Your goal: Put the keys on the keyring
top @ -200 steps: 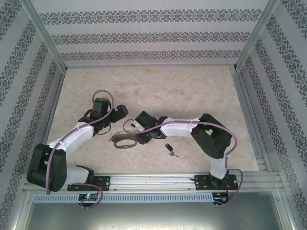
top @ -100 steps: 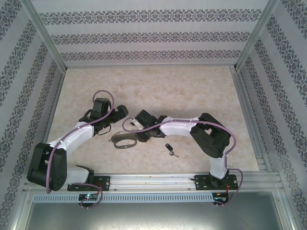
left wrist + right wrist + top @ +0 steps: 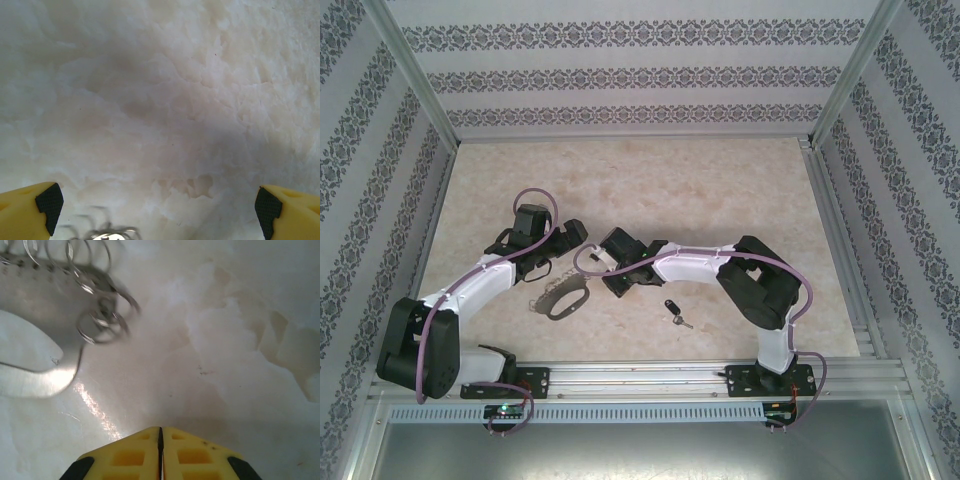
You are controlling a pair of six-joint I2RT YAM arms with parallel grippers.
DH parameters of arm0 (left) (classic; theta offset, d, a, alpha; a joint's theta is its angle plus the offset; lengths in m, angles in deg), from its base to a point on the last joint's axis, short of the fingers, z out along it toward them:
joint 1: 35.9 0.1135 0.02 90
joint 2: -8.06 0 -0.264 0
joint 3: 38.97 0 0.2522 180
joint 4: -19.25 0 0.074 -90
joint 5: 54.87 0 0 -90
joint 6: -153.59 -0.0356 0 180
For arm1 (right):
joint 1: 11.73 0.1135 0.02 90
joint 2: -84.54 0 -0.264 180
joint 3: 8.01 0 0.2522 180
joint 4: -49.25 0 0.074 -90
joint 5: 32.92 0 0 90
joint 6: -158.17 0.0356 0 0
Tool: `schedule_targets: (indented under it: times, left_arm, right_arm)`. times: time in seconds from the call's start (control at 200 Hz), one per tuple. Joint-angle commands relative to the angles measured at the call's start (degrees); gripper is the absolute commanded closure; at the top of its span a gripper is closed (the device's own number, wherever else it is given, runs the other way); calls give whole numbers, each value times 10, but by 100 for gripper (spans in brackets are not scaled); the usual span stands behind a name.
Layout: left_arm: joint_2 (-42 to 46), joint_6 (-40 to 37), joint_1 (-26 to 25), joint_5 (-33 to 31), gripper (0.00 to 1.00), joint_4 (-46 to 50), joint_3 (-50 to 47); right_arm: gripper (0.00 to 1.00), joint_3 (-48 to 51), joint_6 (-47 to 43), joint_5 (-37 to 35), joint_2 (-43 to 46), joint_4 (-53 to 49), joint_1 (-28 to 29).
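A: Progress on the task?

B: No threading step is judged done. The key [image 3: 674,310] is seen lying loose on the counter [image 3: 720,190], on the near side of the right forearm and well apart from the keyring [image 3: 561,299]. No key is seen on the small rings.

A: Claw states?

B: The right claw [image 3: 160,430] is closed, its fingers pressed together with nothing between them. In its wrist view the keyring lies ahead and to the left of the fingertips, near but not touched. The left claw [image 3: 157,207] is spread wide and empty, and a few rings are glimpsed, blurred, at the bottom edge between its fingers.

A: What is left?

B: Everything, by this judgement: the key is to be picked up, the keyring steadied, and the key fed onto a ring.
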Motion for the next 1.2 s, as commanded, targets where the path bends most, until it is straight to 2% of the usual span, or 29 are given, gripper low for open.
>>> schedule_targets:
  times: [0.0, 0.16, 0.225, 0.3, 0.4, 0.47, 0.62, 0.654, 0.689, 0.699, 0.809, 0.944, 0.999, 1.054, 1.134, 1.199]
  left_arm:
    - [1, 8, -5, 5, 0, -2, 9]
    - [9, 3, -5, 7, 0, 5, 8]
    - [16, -4, -5, 17, 4, 20, 8]
    - [30, -18, -6, 38, 8, 45, 10]
    - [49, -41, -17, 45, 15, 113, 21]
    - [57, -69, -41, 25, 20, 179, 39]
    - [53, -110, -123, -61, 37, 296, 81]
    - [46, -115, -144, -83, 42, 314, 89]
    - [38, -119, -165, -107, 44, 330, 98]
    - [35, -120, -171, -113, 45, 335, 100]
    - [-17, -135, -221, -175, 56, 377, 133]
    - [-99, -145, -280, -278, 58, 430, 182]
    - [-134, -150, -297, -310, 61, 440, 200]
    - [-167, -153, -308, -330, 67, 447, 218]
    - [-206, -161, -316, -356, 70, 450, 238]
    - [-230, -166, -317, -369, 75, 447, 250]
  right_arm:
    - [90, -4, -9, -4, 3, -10, -7]
    - [90, 3, 2, -3, 12, -8, -11]
    - [89, 7, 14, 2, 20, -4, -16]
    - [83, 18, 34, 7, 33, 7, -24]
    - [59, 38, 63, 8, 54, 23, -40]
    - [52, 54, 79, 9, 71, 36, -50]
    - [34, 85, 107, 2, 112, 54, -58]
    - [26, 92, 114, -6, 124, 61, -58]
    - [5, 99, 125, -13, 136, 68, -59]
    - [3, 101, 128, -16, 138, 69, -60]
    - [3, 114, 157, -36, 166, 78, -65]
    - [2, 118, 195, -53, 184, 72, -82]
    - [2, 126, 203, -17, 187, 82, -99]
    - [2, 147, 221, 32, 190, 119, -122]
    - [2, 179, 260, 100, 193, 170, -159]
    - [2, 198, 274, 130, 193, 197, -178]
